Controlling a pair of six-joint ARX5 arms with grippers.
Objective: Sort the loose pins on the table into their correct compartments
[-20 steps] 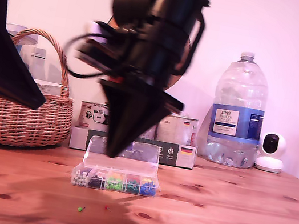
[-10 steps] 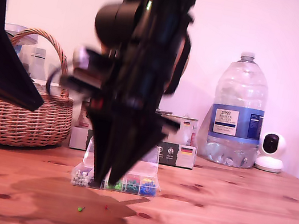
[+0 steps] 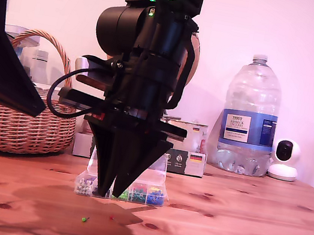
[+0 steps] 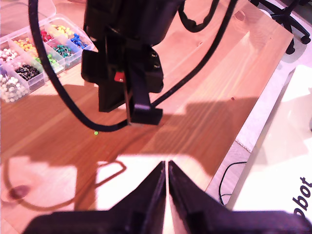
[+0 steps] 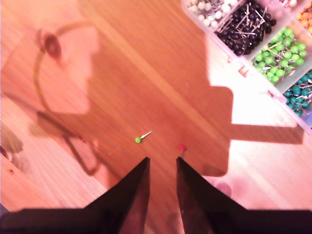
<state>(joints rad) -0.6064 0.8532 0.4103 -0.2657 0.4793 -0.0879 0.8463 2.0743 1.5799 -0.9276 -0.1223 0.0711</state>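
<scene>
Worktop: a broad orange-brown pine worktop (image 3: 258, 233) with dark knots.
Loose pins: a tiny green ball-headed pin (image 5: 138, 140) and a tiny red ball-headed pin (image 5: 182, 147) lie on the wood, near each other, just ahead of the second pincer.
Organiser: a small clear plastic compartment box (image 3: 149, 196) is seen lid-up behind them.
Second pincer (image 5: 162, 168): slightly parted, empty, poised above the pins.
First pincer (image 4: 167, 168): clenched, nothing held.
Progress: both pins judged unsorted; each is left to be picked and dropped.
</scene>
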